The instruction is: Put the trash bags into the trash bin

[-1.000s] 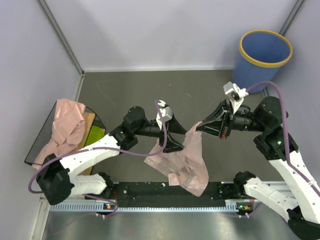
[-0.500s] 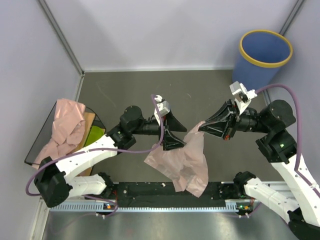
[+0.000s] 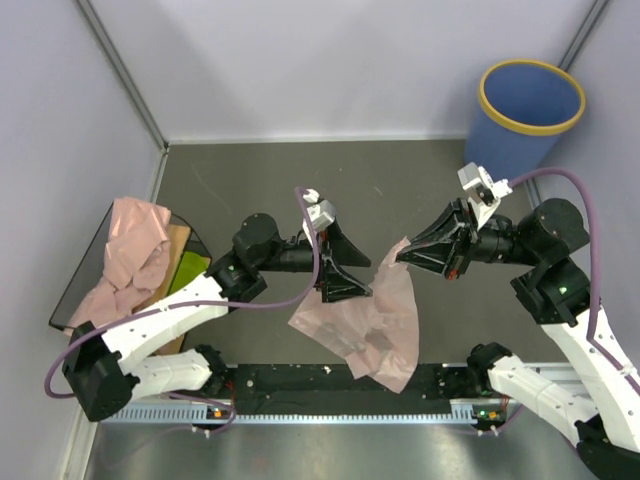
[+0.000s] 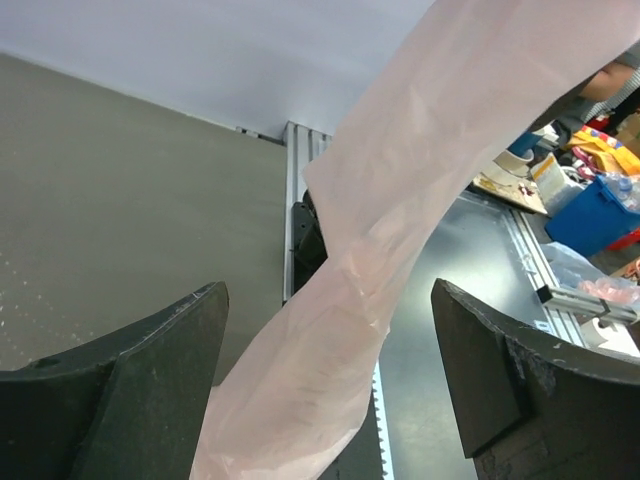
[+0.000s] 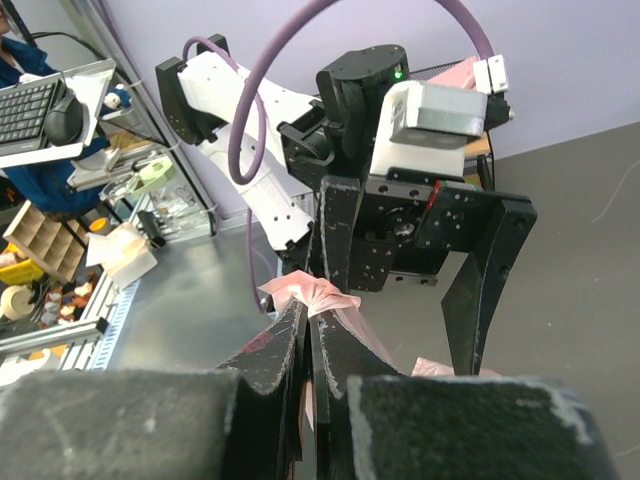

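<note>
A pale pink trash bag (image 3: 365,320) hangs over the table's middle. My right gripper (image 3: 402,256) is shut on its upper corner, and the pinched plastic bunches at the fingertips in the right wrist view (image 5: 318,297). My left gripper (image 3: 350,268) is open, and the bag (image 4: 370,250) runs between its fingers without being pinched. A second heap of pink bags (image 3: 128,255) lies at the left on a dark tray. The blue trash bin (image 3: 528,115) with a yellow rim stands at the far right corner.
The dark tray (image 3: 78,285) at the left holds a wooden board and a green thing (image 3: 188,268) beside the bags. Pale walls close the table's far and left sides. A black rail (image 3: 330,382) runs along the near edge.
My left gripper has risen a little and opened wider, letting the bag slacken and spread. My right gripper stays shut on the bag's corner.
</note>
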You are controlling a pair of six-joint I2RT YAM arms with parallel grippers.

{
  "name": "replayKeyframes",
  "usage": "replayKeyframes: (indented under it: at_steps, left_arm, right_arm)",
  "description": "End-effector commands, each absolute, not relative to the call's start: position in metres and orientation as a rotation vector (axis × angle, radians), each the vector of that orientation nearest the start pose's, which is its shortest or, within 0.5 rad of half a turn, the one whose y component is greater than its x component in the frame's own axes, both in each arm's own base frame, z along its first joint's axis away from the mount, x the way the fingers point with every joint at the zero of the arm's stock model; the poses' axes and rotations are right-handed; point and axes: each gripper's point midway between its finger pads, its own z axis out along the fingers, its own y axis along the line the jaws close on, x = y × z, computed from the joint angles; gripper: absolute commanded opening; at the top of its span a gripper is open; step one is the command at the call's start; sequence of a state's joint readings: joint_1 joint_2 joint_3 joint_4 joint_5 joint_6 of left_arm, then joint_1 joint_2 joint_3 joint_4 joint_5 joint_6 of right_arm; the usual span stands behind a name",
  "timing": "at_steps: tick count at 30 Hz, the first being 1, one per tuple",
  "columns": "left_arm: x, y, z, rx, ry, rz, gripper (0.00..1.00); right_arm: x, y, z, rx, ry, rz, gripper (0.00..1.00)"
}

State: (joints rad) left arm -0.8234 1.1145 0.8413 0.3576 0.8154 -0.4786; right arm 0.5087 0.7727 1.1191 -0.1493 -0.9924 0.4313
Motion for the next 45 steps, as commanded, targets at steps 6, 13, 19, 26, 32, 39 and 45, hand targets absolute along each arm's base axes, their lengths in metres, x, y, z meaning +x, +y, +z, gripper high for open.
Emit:
replayKeyframes:
  at_steps: [6,13,19,26,32,39,45]
  left_arm:
    - [0.150,-0.360,0.298,1.004,1.541,-1.409,0.80]
    - [0.159,-0.348,0.254,1.020,1.683,-1.277,0.70]
    - [0.163,-0.337,0.238,1.019,1.706,-1.242,0.42]
    - [0.160,-0.328,0.247,1.065,1.642,-1.359,0.04]
    - [0.153,-0.312,0.280,1.167,1.463,-1.443,0.02]
    - [0.147,-0.305,0.299,1.197,1.500,-1.467,0.05]
    - [0.149,-0.292,0.288,1.230,1.520,-1.444,0.10]
  right_arm:
    - [0.092,0.233,0.450,-0.976,1.249,1.396,0.00]
    - [0.088,0.229,0.459,-0.964,1.230,1.383,0.00]
    - [0.086,0.227,0.459,-0.962,1.231,1.379,0.00]
    - [0.100,0.223,0.445,-0.938,1.292,1.292,0.00]
    - [0.147,0.200,0.419,-0.832,1.435,1.017,0.00]
    - [0.222,0.144,0.388,-0.540,1.623,0.555,0.00]
    - [0.250,0.102,0.393,-0.406,1.638,0.366,0.00]
